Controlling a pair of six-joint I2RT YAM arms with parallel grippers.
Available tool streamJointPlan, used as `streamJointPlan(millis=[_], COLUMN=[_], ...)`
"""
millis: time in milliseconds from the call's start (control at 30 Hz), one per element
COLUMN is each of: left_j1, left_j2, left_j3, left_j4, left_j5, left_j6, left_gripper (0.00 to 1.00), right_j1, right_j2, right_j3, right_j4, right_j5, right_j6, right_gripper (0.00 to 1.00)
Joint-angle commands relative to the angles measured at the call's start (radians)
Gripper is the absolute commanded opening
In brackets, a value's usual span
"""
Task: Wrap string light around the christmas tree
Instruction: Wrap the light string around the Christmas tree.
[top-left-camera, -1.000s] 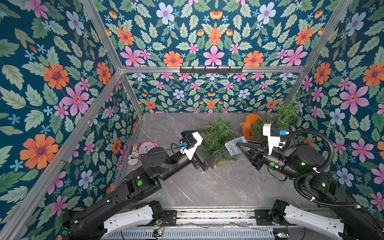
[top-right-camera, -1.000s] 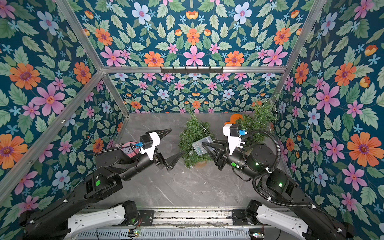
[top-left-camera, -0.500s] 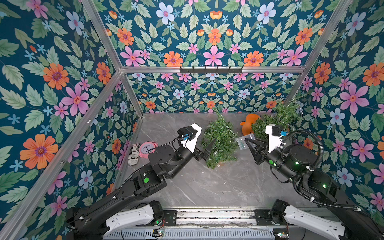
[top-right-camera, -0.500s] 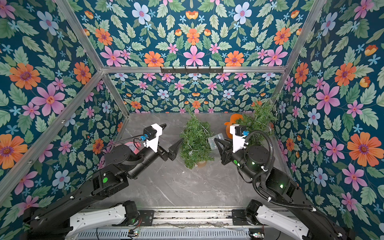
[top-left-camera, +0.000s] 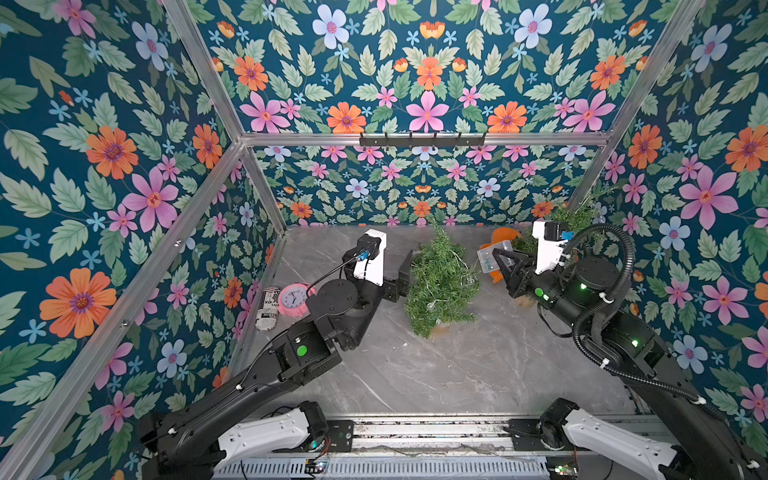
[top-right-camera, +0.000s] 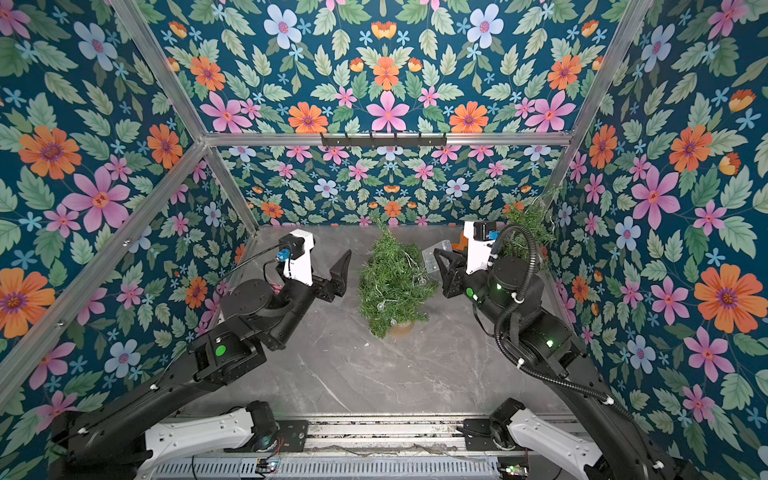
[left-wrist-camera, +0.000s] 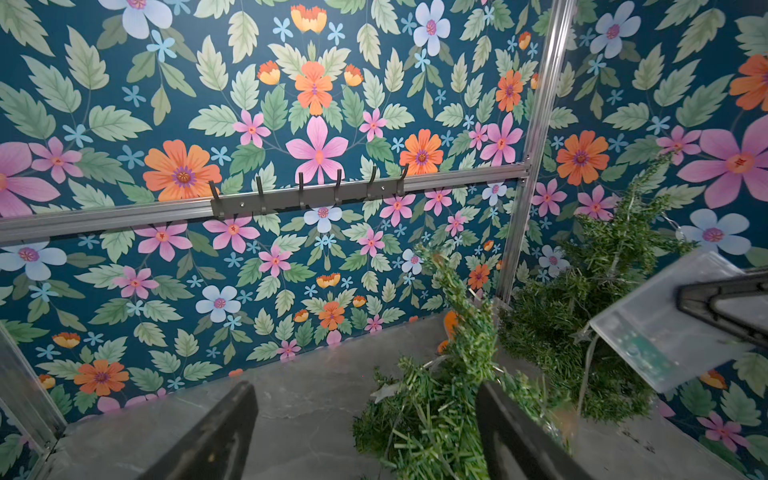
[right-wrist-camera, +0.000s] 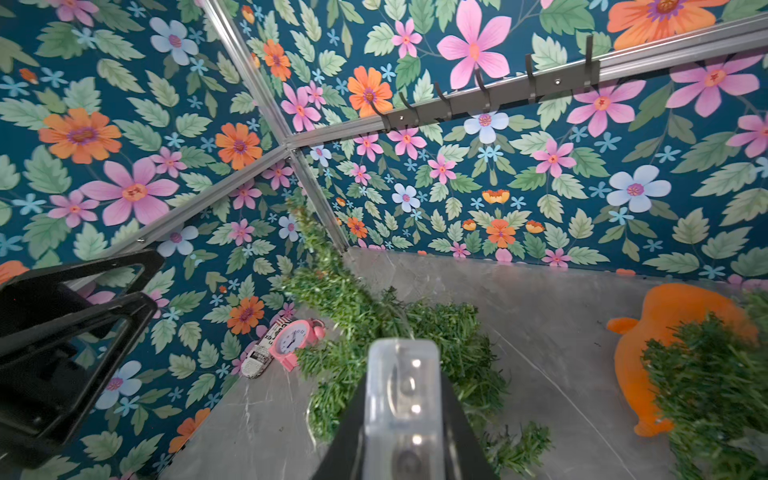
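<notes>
The small green christmas tree (top-left-camera: 440, 286) (top-right-camera: 392, 286) stands mid-table. The string light (top-left-camera: 469, 280) (top-right-camera: 422, 280) lies across its branches with small clear bulbs. A thin wire (left-wrist-camera: 586, 365) runs from it to a clear battery box (top-left-camera: 489, 257) (top-right-camera: 432, 254) (right-wrist-camera: 401, 407). My right gripper (top-left-camera: 500, 262) (right-wrist-camera: 401, 419) is shut on that box, just right of the tree. My left gripper (top-left-camera: 405, 272) (top-right-camera: 344, 274) (left-wrist-camera: 365, 419) is open at the tree's left side. Its fingers (left-wrist-camera: 511, 432) are clear of the foliage.
A second green tree (top-left-camera: 577, 216) (top-right-camera: 528, 224) leans in the back right corner, with an orange toy (top-left-camera: 498, 239) (right-wrist-camera: 673, 332) to the left of it. A pink clock (top-left-camera: 293, 299) (right-wrist-camera: 291, 338) and a printed can (top-left-camera: 266, 309) lie by the left wall. A hook rack (top-left-camera: 422, 139) hangs on the back wall.
My left gripper has moved along the tree's left side toward the back, and its jaws have narrowed slightly. My right gripper has drawn the battery box back and to the right.
</notes>
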Motion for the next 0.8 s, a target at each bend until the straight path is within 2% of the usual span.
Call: streamJointPlan(millis=[0, 67, 167, 467, 767], left_j1=[0.106, 0.238, 0.316, 0.392, 0.431], left_j2=[0.036, 0.047, 0.062, 0.144, 0.198], left_j3=[0.026, 0.020, 0.000, 0.019, 0.017], left_j4=[-0.045, -0.036, 0.028, 0.077, 0.112], left_j5=[0.080, 0.243, 0.348, 0.403, 0.462], left_j6=[-0.117, -0.212, -0.243, -0.276, -0.293], left_gripper=[0.85, 0.85, 0.84, 0.85, 0.86], right_j1=[-0.064, -0.109, -0.135, -0.204, -0.207], right_j2=[0.030, 0.059, 0.109, 0.286, 0.411], right_j3=[0.012, 0.022, 0.027, 0.063, 0.072], right_j4=[0.033, 0.053, 0.115, 0.278, 0.425], right_j5=[-0.094, -0.164, -0.224, -0.349, -0.461], right_j6=[0.053, 0.075, 0.071, 0.099, 0.133], right_gripper=[0.00, 0.00, 0.00, 0.00, 0.00])
